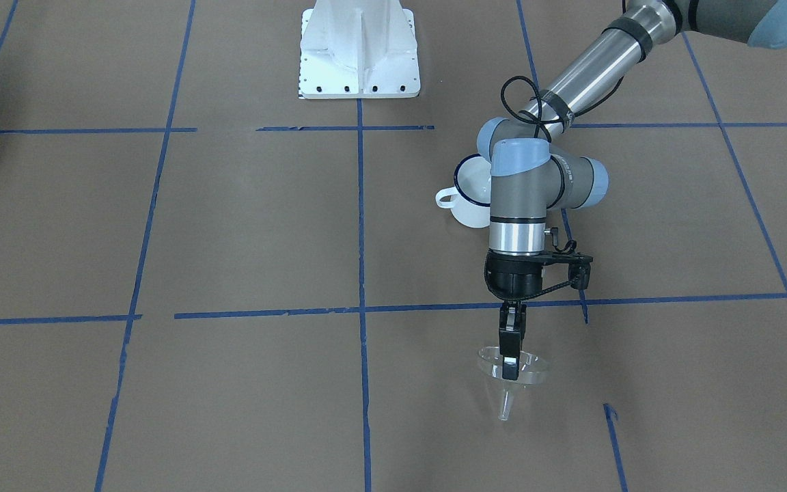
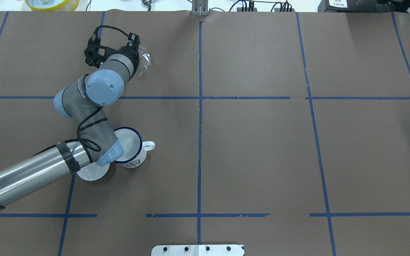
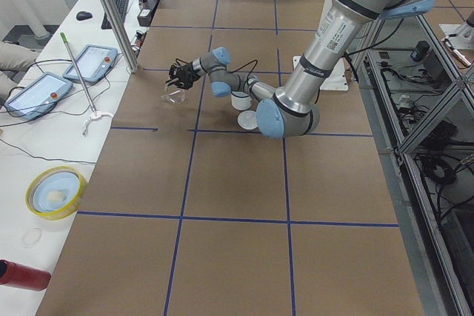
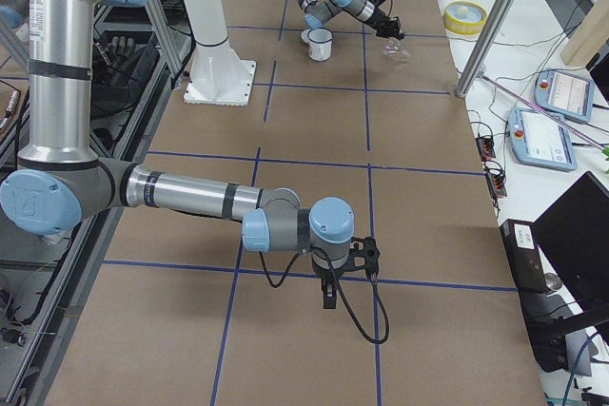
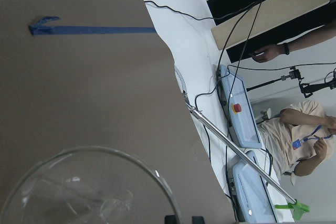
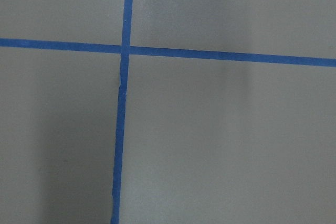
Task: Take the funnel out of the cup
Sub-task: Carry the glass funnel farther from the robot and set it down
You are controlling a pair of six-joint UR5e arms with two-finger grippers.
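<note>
**Funnel clear of the cup, the left tool opening**

Closest to the operators' edge, the funnel (image 1: 506,400) hangs tilted with its spout down and outward. The left tool (image 1: 509,369) has its fingers opening at the wide rim. The spout sits low over the bench (image 1: 229,396), and I can't quite make out whether it touches the brown paper.

Behind it the left arm (image 1: 547,178) reaches long, with the wrist slanting down toward the funnel. Its grey-and-blue joints are bunched over the cup (image 1: 468,212) and hide part of its mouth. The cup stands upright, well back from the funnel, with its handle toward the robot's right.

A white round lid (image 2: 89,172) lies just beside the cup, half hidden under the forearm. Farther back is the white base plate (image 1: 359,55).

At the bench's other end the right arm (image 4: 190,199) lies low, with the right tool (image 4: 328,297) pointing down. I cannot tell whether that tool is clenched or released.
</note>
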